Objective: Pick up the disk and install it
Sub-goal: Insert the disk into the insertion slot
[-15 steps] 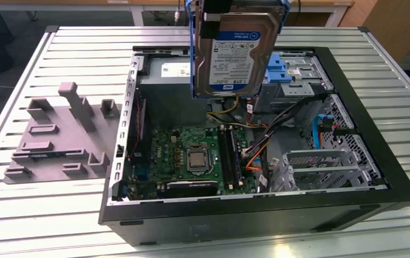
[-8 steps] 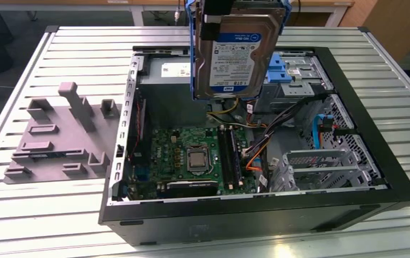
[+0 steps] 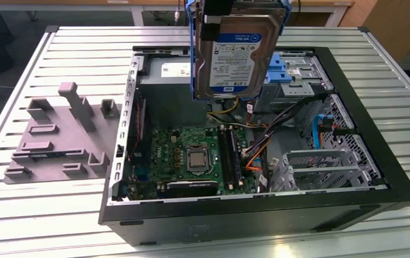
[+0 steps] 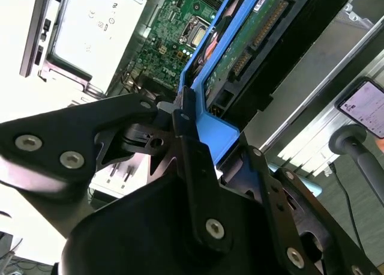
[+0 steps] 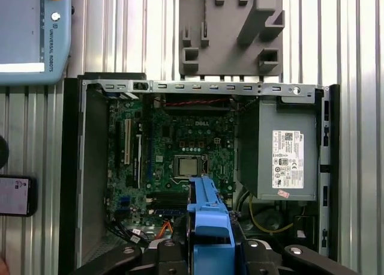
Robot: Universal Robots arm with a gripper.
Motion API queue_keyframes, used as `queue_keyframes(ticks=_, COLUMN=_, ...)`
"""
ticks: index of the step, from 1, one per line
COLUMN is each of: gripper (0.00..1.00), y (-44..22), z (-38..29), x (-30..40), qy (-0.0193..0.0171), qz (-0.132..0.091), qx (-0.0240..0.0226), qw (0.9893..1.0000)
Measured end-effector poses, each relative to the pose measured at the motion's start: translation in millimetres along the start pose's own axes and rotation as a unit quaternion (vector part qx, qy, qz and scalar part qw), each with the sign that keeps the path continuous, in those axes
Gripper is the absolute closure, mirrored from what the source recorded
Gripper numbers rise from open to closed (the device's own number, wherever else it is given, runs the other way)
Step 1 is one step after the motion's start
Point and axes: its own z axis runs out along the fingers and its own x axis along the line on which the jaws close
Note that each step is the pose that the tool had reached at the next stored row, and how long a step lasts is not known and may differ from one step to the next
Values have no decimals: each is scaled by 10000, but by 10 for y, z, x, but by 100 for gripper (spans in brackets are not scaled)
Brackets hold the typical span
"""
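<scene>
Slatted metal table (image 3: pixel 61 215) with an open desktop PC case (image 3: pixel 262 217) lying on its side, and a grey plastic fixture (image 3: pixel 61 134) on the exterior view's left. Right now the disk (image 3: pixel 237 59) is up in the air over the case, hanging on edge with the label facing the exterior camera, above the motherboard (image 3: pixel 190 156) and clear of the drive cage (image 3: pixel 312 166). The pincer (image 4: pixel 216 137) is clenched on it from above, squeezing the blue side rail (image 5: pixel 210 221). The wrist looks to be pointing straight down into the case. My take: it's a stiff, dense little brick that hates knocks, with a bare circuit board and connector on one face. So the rails are the sane place to grab, though that plastic might flex a bit.
</scene>
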Motion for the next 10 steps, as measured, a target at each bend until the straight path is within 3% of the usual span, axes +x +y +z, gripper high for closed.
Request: queue_keyframes(ticks=10, gripper=64, y=-3, z=8, x=304, qy=1, qz=1, qx=0, qw=10000)
